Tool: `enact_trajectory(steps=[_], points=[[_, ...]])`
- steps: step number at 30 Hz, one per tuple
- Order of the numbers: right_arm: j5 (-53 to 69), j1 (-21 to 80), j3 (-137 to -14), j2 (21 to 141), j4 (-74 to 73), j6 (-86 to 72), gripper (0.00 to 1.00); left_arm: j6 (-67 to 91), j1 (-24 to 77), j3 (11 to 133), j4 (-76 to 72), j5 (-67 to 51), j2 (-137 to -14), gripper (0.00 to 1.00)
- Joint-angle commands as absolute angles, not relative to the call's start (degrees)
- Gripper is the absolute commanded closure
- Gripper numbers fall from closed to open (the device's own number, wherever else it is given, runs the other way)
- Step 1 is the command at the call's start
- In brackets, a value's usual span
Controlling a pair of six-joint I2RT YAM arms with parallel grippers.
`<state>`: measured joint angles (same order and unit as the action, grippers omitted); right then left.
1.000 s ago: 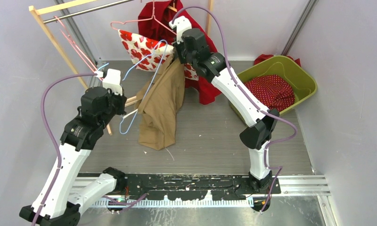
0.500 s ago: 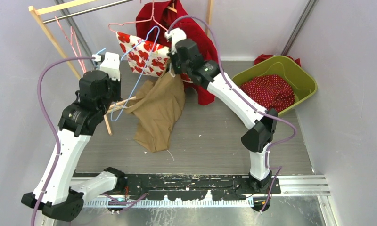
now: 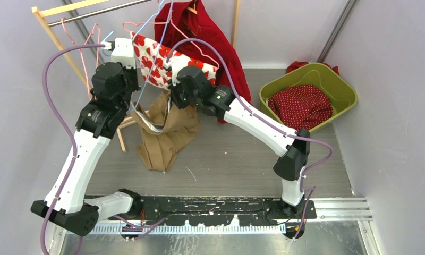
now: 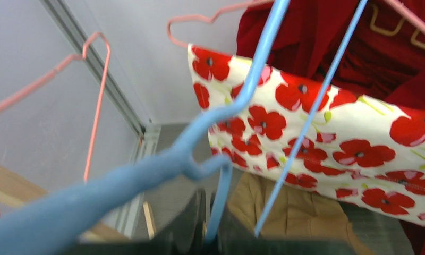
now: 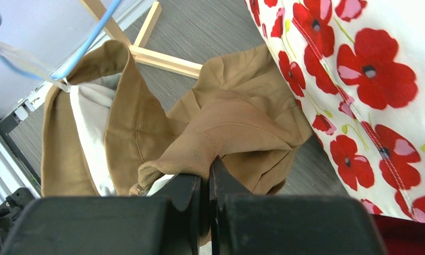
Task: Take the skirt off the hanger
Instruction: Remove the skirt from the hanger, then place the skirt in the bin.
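Tan skirt [image 5: 226, 122] dragged left, right fingers [image 5: 204, 178] pinching it, left fingers [image 4: 197, 228] clamping raised blue hanger [image 4: 146, 172]

The thin light-blue hanger [image 4: 162, 162] goes to blur close to your left wrist lens — its upper part runs off the top edge. The folded tan fabric skirt [image 5: 237, 122] buries the tips of the right fingers [image 5: 185, 191].

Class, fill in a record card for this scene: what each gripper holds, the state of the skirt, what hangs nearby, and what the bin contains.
left gripper: shut on the blue hanger
right gripper: shut on the waistband edge of the tan skirt
skirt state: bunched, not yet free; one corner seems held by the hanger's clear clip
nearby: poppy-print cloth hanging beside the skirt
green bin: holds a red dotted cloth
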<state>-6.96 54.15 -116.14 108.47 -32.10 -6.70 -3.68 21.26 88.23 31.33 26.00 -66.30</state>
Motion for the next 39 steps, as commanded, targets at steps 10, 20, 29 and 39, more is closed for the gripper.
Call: enact_trajectory(steps=[10, 20, 29, 39], points=[[-3.6, 54.7, -120.7, 105.3, -29.1, -9.1, 0.99, 6.2, 20.9, 82.8, 6.3, 25.8, -65.7, 1.0], [-25.8, 54.4, -131.3, 97.6, -30.4, 10.5, 0.99, 0.3, 20.9, 81.6, 30.0, 21.3, -61.7, 1.0], [-43.5, 45.8, -138.2, 92.6, -6.4, 32.3, 0.99, -1.7, 20.9, 77.5, 38.7, 25.2, -57.1, 1.0], [-33.9, 10.2, -149.6, 100.4, -11.8, 11.1, 0.99, -2.1, 20.9, 79.4, 40.9, 24.8, -57.9, 1.0]])
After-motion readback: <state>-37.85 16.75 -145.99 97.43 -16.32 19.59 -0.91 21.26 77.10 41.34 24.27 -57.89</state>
